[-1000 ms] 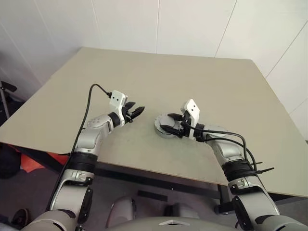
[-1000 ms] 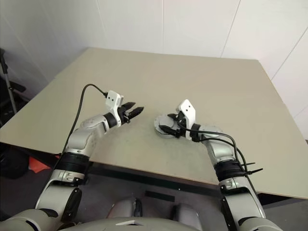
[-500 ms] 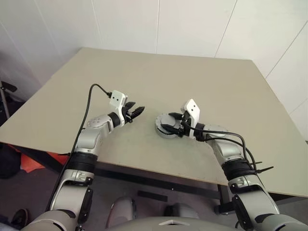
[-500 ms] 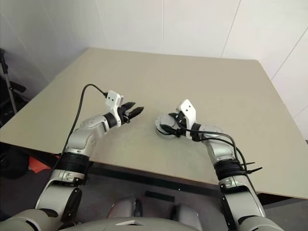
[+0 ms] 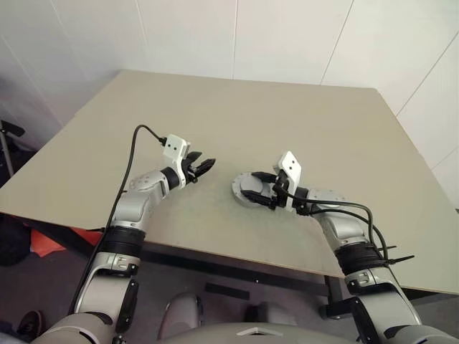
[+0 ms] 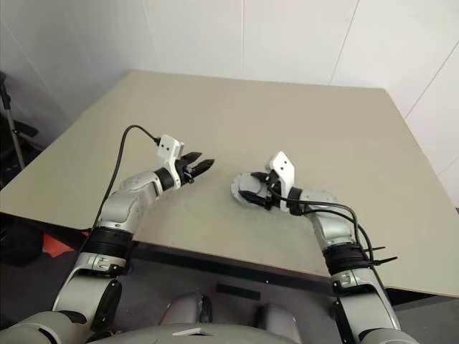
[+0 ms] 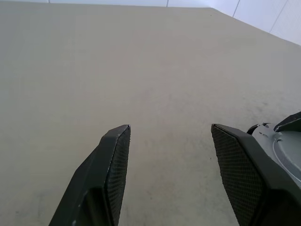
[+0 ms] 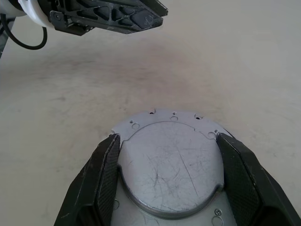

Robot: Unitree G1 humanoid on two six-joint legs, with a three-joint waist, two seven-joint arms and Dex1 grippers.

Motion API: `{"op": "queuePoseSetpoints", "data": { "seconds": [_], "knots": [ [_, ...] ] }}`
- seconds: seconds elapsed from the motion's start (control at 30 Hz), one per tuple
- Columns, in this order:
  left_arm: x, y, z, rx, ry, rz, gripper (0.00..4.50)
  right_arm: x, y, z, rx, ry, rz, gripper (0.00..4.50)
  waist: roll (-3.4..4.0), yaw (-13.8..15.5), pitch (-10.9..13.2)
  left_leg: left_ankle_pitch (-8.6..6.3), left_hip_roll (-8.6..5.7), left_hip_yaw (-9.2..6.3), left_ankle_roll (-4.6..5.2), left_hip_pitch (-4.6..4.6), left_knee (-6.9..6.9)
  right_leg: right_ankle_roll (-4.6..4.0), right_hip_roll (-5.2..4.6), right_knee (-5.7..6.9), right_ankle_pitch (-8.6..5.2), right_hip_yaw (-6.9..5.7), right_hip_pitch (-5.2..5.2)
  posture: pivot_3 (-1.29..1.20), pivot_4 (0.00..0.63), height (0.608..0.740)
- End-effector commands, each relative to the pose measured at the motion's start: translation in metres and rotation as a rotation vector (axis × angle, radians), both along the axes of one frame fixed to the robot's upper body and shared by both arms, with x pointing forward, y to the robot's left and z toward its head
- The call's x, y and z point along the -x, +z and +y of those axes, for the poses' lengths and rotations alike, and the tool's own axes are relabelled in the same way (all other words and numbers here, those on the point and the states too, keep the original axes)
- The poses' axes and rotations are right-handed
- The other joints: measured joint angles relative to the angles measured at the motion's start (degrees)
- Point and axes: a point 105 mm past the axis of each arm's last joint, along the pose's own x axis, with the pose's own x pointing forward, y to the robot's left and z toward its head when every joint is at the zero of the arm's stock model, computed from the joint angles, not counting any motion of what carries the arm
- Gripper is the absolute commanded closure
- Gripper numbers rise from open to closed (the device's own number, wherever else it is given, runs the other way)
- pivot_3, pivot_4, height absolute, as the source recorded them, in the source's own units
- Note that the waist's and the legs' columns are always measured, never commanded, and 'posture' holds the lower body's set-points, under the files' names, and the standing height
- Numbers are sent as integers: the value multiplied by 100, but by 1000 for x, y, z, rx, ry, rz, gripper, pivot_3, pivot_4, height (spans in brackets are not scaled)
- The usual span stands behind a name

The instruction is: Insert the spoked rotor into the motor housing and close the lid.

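The motor housing (image 5: 239,189), a squat silver ring, sits on the table in front of me, right of centre. On top of it lies the lid (image 8: 169,162), plain scratched grey face up. My right gripper (image 8: 168,136) reaches in from the right, and its black fingers (image 8: 106,174) press against both sides of the lid. My left gripper (image 5: 208,167) hovers a short way to the left of the housing, open and empty, pointing past it. The housing's edge (image 7: 284,148) shows past the left gripper's finger. The spoked rotor is hidden.
The beige table (image 5: 287,115) stretches bare behind and around the housing, with its front edge close below both arms. White walls stand behind the table. A black cable loops up from each wrist.
My right forearm has shifted slightly outward, while its gripper stays on the lid. The left arm and the housing have not moved.
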Motion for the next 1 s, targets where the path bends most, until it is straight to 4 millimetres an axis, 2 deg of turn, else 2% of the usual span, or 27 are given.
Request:
{"op": "queuePoseSetpoints", "data": {
  "seconds": [0.03, 0.37, 0.6, 0.83, 1.0],
  "knots": [
    [-1, 9, 0, -3, -6, -42, 1590, -4, 2, 2, -4, -18, -18, 1336, 0, -1, 0, 0, 0, 0, -1, 2, 0, 0, 0, 0, 0, 0, 1, 0, 0, 740],
    [0, 9, 0, -2, -3, -41, 1590, -8, 0, 1, 17, -27, -31, 1336, 0, -3, 0, 3, 1, 0, -5, 8, 1, 0, 0, 4, 1, 0, 4, 0, 0, 740],
    [0, 9, 1, -2, -2, -40, 1590, -10, -14, -8, 64, -61, 12, 1336, 0, -5, 0, 4, 1, 0, -6, 15, 3, 0, 0, 5, 1, 0, 11, 0, 0, 740],
    [0, 9, 0, -2, -5, -40, 1590, -10, -26, -13, 104, -80, 42, 1336, 0, -2, 0, 4, 1, 0, -11, 80, 2, 7, 0, -7, -3, 1, 71, 0, 0, 740],
    [1, 9, 0, -2, -7, -40, 1590, -12, -29, -14, 118, -98, 47, 1336, 0, -4, 1, 5, 1, 0, -14, 111, 1, 43, 0, -10, -24, 3, 98, 0, 0, 740]
  ]
}}
